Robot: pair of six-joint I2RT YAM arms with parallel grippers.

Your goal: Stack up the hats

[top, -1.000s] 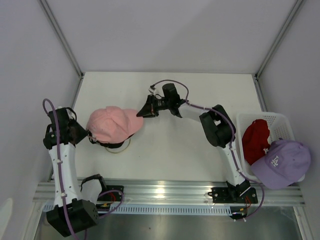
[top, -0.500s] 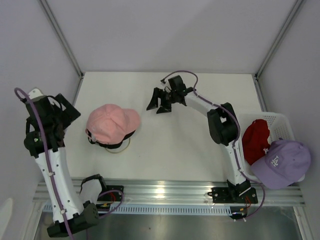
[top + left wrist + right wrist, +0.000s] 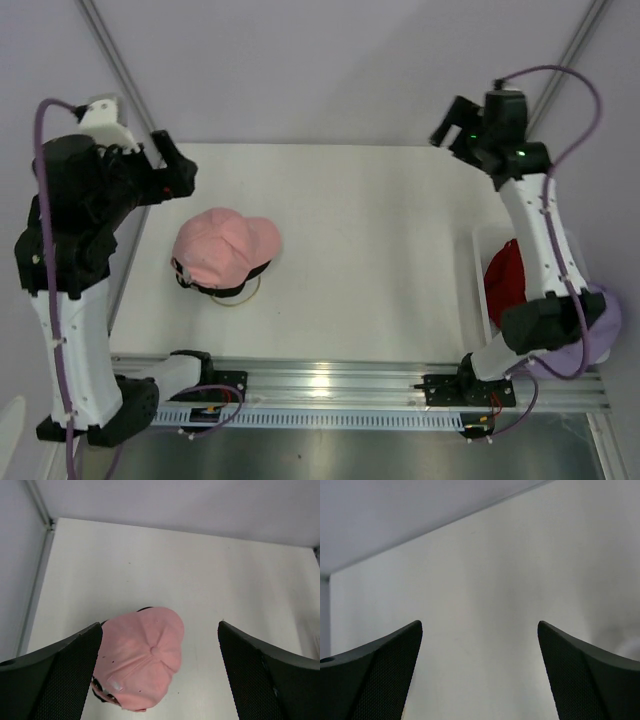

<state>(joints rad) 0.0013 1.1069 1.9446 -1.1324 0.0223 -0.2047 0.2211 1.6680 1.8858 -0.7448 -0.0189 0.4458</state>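
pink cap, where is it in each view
Top external: pink cap sits left of the middle of the table.
Left wrist: at the bottom, left of centre.
Right wrist: not in it.
Shared landmark: the table's far edge, where it meets the wall, shows in all three.

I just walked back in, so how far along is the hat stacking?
Done: the pink hat sits on a dark hat. In hand: nothing, the left pincer and right pincer are open and empty. Left: the red hat and purple hat, at the basket.
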